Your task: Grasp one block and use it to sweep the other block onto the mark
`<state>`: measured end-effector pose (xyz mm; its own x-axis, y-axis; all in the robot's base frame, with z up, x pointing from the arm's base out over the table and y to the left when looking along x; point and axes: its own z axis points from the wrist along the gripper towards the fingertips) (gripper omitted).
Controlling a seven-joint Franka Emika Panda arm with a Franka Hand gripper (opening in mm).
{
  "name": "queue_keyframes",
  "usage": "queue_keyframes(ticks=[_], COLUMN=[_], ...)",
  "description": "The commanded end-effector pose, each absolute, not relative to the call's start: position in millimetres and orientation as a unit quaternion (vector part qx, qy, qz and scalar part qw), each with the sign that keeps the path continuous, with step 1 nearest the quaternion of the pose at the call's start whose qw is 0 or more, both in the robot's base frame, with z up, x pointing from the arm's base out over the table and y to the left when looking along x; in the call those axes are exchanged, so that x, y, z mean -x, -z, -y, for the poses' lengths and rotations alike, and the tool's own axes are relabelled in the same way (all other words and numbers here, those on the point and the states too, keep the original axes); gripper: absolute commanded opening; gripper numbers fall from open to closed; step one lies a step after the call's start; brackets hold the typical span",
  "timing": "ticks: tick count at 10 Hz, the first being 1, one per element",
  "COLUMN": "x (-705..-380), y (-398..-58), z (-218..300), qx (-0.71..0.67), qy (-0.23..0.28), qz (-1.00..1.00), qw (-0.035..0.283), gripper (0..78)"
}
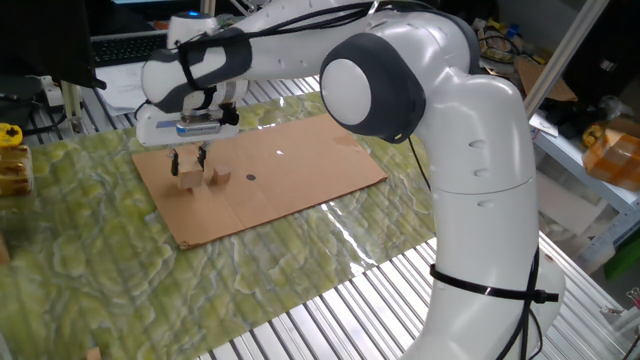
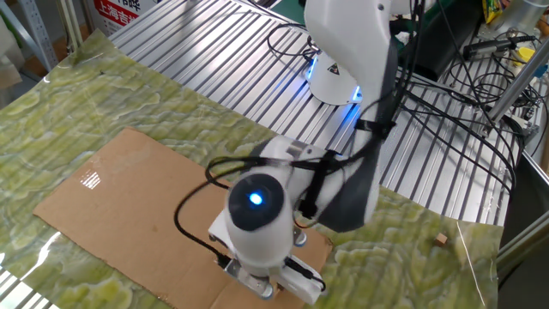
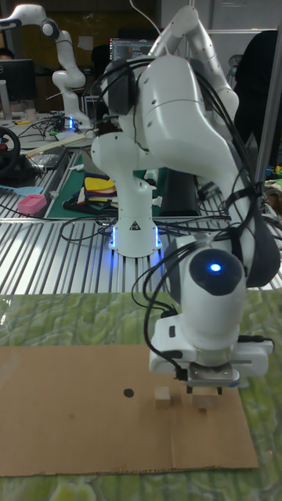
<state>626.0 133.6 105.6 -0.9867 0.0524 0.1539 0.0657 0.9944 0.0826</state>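
gripper (image 1: pixel 187 160) fingers set narrowly, gripping the pale cube (image 1: pixel 188 180) (plain light-tan faces) on the cardboard (image 1: pixel 300 175) | small brown block (image 1: pixel 216 177) low, just beside the cube | dark dot (image 1: pixel 250 178) near, apart

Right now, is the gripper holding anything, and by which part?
Yes, the cube. The gripper is over the cube, gripping its side faces. The small block lies free beside it.
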Motion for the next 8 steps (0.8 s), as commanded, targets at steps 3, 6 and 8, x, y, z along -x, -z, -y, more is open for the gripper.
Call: queue_keyframes(ticks=[3,6,8], x=[-634,-634,-635], y=[-104,-108,-108], z=[-101,-95,-93], qx=[0.004,-0.014,-0.039], qy=[0.042,-0.015,-0.075], qz=[0.997,0.998,0.995], qw=[0.058,0.059,0.058], gripper=[1.1,1.1,1.1])
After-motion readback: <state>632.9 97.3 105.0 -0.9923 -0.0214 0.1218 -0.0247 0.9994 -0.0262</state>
